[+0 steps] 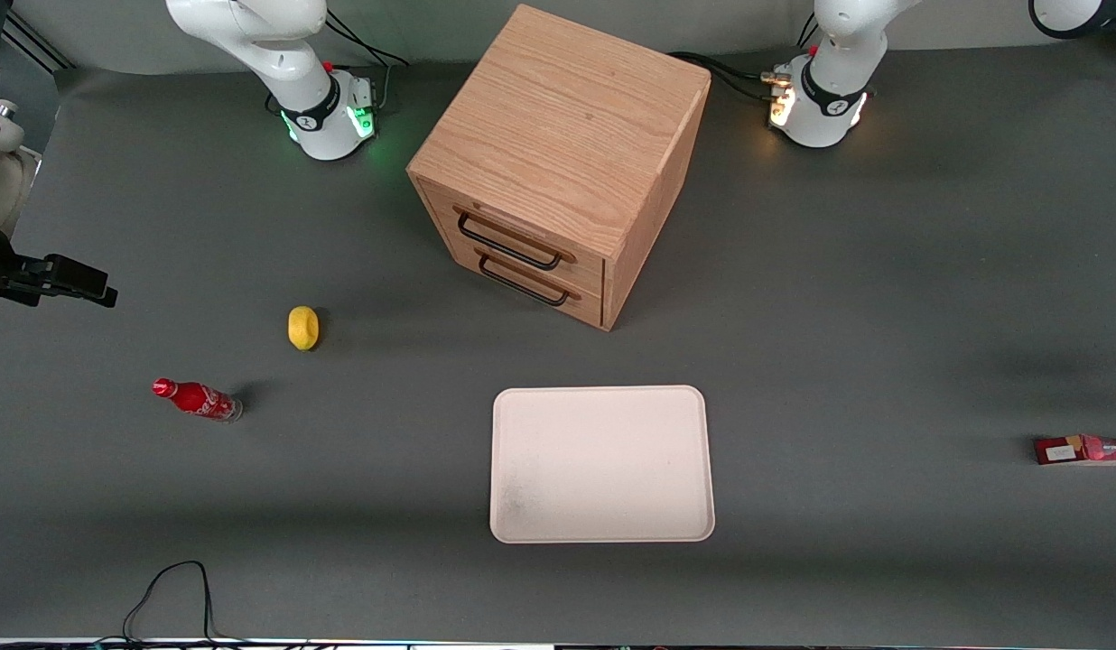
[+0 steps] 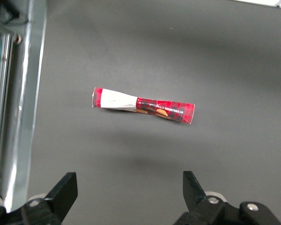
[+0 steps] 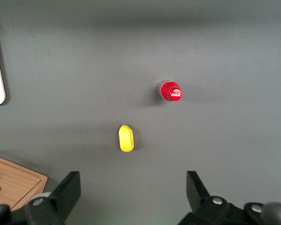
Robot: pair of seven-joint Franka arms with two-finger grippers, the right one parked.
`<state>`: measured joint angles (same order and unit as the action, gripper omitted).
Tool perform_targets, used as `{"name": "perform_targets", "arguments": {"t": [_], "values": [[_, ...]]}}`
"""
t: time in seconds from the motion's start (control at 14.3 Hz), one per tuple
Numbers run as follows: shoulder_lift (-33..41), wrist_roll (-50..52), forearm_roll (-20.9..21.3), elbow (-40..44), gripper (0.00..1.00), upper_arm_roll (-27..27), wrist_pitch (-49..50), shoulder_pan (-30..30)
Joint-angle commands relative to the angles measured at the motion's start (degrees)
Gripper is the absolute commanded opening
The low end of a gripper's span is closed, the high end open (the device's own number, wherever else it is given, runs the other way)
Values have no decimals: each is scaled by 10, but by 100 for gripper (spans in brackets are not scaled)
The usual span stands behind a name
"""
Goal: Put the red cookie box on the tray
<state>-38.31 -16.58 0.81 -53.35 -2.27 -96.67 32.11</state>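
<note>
The red cookie box (image 2: 143, 106) looks light and fairly soft, so squeezing hard could probably dent it. It lies flat on the dark mat at the working arm's end of the table, well apart from the tray (image 1: 601, 465). The gripper (image 2: 130, 191) hovers above it, fingers spread wide. I'd pinch it across the narrow middle.
</note>
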Motion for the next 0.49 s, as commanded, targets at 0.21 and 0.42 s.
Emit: {"name": "perform_targets", "arguments": {"t": [0.21, 0.42], "values": [[-7, 291, 1, 6, 100, -2, 3, 3], [-7, 461, 2, 3, 100, -2, 5, 6]]}}
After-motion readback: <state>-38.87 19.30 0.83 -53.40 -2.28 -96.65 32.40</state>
